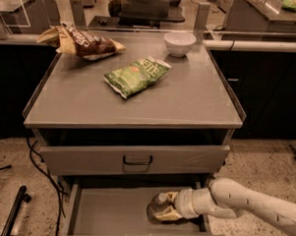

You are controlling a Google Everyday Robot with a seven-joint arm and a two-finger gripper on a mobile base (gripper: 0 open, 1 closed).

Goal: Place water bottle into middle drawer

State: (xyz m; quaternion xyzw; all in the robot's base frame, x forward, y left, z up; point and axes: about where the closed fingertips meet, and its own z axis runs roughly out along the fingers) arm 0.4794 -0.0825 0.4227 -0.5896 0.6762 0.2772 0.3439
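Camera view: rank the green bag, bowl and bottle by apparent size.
1. green bag
2. bowl
3. bottle, partly hidden by the gripper in the drawer, so bowl versus bottle is unsure.

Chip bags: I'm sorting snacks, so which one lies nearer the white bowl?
The green bag, mid-tabletop; the brown bag sits far left. The gripper is down in the middle drawer, holding the water bottle.

The gripper (pixel 164 208) clasps the water bottle (pixel 158 201) in the middle drawer (pixel 109 215).
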